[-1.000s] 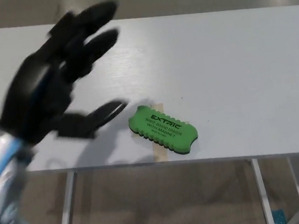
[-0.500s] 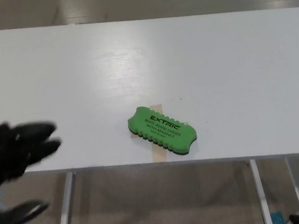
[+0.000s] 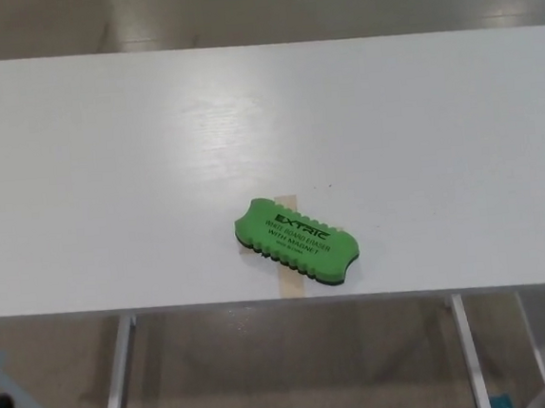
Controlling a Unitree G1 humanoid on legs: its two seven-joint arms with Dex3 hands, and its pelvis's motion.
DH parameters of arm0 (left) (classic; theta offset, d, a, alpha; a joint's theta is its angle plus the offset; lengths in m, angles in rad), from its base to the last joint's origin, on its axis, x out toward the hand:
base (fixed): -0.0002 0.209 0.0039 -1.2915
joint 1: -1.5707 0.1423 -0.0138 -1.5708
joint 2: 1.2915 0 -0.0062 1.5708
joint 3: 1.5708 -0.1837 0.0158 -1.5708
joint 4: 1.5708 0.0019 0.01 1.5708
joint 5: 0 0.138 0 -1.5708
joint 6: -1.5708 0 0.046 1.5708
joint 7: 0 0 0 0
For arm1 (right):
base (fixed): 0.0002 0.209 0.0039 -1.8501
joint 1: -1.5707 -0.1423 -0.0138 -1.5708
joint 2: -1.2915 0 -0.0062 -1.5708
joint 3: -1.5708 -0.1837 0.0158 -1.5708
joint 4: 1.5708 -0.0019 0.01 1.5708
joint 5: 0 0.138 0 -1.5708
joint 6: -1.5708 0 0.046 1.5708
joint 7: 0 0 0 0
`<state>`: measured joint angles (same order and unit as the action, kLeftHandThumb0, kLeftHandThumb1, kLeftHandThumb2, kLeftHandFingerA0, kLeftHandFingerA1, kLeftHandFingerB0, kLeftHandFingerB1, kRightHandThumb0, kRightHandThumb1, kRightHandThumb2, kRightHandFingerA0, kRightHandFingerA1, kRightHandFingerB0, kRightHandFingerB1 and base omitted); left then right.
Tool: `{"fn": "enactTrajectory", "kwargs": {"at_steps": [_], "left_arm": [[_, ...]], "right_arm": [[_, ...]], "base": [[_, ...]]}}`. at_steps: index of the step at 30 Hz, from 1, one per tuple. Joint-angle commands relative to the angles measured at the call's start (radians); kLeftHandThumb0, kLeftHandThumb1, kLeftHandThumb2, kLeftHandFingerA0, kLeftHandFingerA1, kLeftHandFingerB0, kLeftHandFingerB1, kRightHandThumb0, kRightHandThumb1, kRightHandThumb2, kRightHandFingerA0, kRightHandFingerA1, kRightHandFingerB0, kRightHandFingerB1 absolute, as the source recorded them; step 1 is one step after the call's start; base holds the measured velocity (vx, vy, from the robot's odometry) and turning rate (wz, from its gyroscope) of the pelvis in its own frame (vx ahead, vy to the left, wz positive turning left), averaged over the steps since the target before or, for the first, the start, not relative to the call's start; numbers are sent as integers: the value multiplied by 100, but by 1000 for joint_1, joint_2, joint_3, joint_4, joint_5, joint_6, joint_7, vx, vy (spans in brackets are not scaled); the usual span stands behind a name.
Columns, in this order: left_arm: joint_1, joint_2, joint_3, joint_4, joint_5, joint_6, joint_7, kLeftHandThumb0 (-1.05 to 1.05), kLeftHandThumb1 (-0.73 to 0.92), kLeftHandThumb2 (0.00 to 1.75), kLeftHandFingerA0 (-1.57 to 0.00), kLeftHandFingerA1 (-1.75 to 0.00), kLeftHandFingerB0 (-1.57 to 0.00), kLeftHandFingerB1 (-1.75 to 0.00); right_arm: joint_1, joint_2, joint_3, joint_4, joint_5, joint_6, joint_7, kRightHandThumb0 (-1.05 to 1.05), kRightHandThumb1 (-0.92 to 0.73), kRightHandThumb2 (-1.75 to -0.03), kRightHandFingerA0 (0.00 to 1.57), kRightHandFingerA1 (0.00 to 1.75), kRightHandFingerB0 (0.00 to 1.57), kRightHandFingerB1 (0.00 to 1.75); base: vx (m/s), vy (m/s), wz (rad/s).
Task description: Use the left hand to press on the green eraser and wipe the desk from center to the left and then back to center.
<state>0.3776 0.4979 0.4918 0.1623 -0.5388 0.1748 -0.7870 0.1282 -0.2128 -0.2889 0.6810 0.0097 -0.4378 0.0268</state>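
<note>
the eraser [image 3: 297,241] lies on the tabletop [image 3: 107,171] near its front edge, about midway across, set askew over a tape strip [image 3: 287,250] that runs to that edge.

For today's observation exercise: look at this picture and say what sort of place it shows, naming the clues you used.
Probably a lab or classroom-style workspace, though that is a guess. A plain white desk on metal legs stands on a smooth hard floor, and a green whiteboard eraser lies on a strip of tan tape near the front edge.
</note>
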Motion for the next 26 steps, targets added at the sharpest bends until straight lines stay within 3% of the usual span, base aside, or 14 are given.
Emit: {"fn": "enactTrajectory", "kwargs": {"at_steps": [1, 8, 9, 11, 12, 13, 14, 26], "left_arm": [[-149, -37, -34, 639, 177, -182, 199, -31, 49, 55, -45, -44, -57, -38], [-248, -41, -80, 789, 217, -190, 300, -33, 51, 56, -51, -45, -55, -37], [-263, -53, -83, 810, 216, -195, 313, -36, 51, 56, -48, -44, -55, -37], [-263, -53, -83, 810, 216, -195, 313, -36, 51, 56, -48, -44, -55, -37], [-293, -67, -92, 855, 218, -212, 341, -44, 42, 72, -35, -50, -47, -47], [-301, -68, -96, 865, 220, -217, 350, -44, 42, 72, -35, -50, -47, -47], [-317, -72, -106, 881, 228, -228, 371, -41, 52, 56, -40, -41, -52, -36], [-340, -116, -145, 935, 252, -312, 415, -44, 51, 55, -47, -41, -55, -37]], "right_arm": [[66, 34, -18, -38, 36, 103, -42, -40, -71, -62, 65, 49, 53, 36], [50, 57, 27, 88, -6, 2, -31, -39, -72, -62, 63, 48, 52, 36], [55, 55, 46, 122, -32, -24, -34, -45, -61, -90, 54, 58, 42, 51], [55, 55, 46, 122, -32, -24, -34, -45, -61, -90, 54, 58, 42, 51], [56, 52, 73, 178, -66, -64, -39, -45, -61, -91, 53, 58, 40, 50], [52, 50, 76, 185, -67, -67, -41, -45, -61, -91, 53, 58, 40, 50], [41, 43, 81, 199, -65, -65, -34, -41, -72, -63, 60, 46, 46, 35], [21, 36, 99, 222, -50, -66, -45, -41, -74, -63, 61, 48, 46, 35]], "base": [[0, 0, 0], [0, 0, 0], [0, 0, 0], [0, 0, 0], [0, 0, 0], [0, 0, 0], [0, 0, 0], [0, 0, 0]]}}
